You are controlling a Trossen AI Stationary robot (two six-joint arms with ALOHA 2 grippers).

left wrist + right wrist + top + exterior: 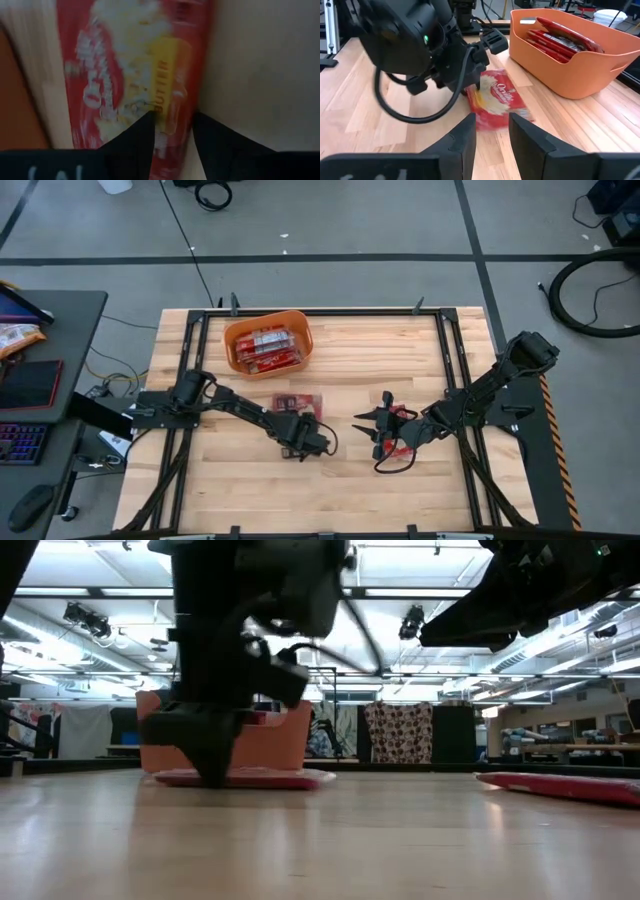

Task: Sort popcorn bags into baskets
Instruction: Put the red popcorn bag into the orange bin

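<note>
One red popcorn bag [298,401] [496,100] lies flat on the table, near of the orange tub [232,340] [560,65], which holds several more bags [268,348]. My left gripper [173,122] [212,765] points down at this bag, open by a narrow gap, with its fingertips over the bag's long edge. A second bag [405,435] [560,785] lies flat under my right arm. My right gripper [492,125] [375,423] hovers above the table, open and holding nothing, and faces the left gripper. My left gripper comes at the bag from above, pointing down, with its fingertips [145,130] at the bag's long edge [175,107]. I cannot tell whether they touch it. The bag lies flat on the table.
Black frame rails [452,370] run along the table's left and right sides. A cable loop [395,465] hangs by the right gripper. A desk with a keyboard [20,442] stands off the table's left edge. Bare wood [300,490] stretches along the near side.
</note>
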